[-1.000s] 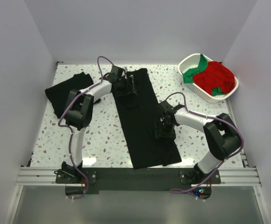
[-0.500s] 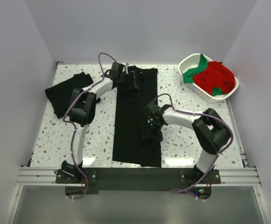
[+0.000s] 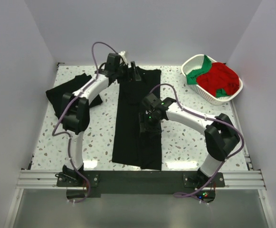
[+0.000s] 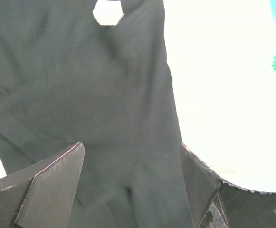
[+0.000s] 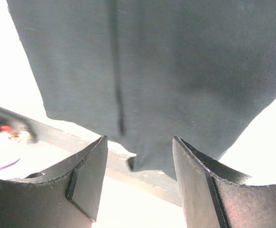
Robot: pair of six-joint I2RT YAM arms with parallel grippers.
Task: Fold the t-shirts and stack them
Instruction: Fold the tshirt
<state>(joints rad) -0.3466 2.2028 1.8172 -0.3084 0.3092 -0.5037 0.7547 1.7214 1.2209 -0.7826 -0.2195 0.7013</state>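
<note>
At the near edge of the worktop (image 3: pixel 95 142), about midway along it, 1 end of a long black t-shirt (image 3: pixel 128 142) is found. The shirt is laid flat as a narrow strip, folded lengthwise, and it reaches from the near edge almost to the far edge.

Over the middle of this strip the right gripper (image 3: pixel 146 127) is held. Its jaws are released and stand apart, and nothing is pinched between the fingers (image 5: pixel 88 175); only cloth is seen below them. At the far end of the strip the left gripper (image 3: pixel 132 76) is placed, its jaws likewise spread and empty. Neither gripper touches the cloth.

Toward the far left corner a folded black t-shirt (image 3: pixel 64 95) is set down, well apart from the strip. In the far right corner a white basket (image 3: pixel 191 61) is filled with a red t-shirt (image 3: pixel 221 78) and a green t-shirt (image 3: pixel 198 73), both unfolded.

The task is judged to be less than half done. 1 shirt is folded and 1 is folded only lengthwise. The crosswise folds, the stacking on the folded shirt and at least 2 basket shirts are left.
</note>
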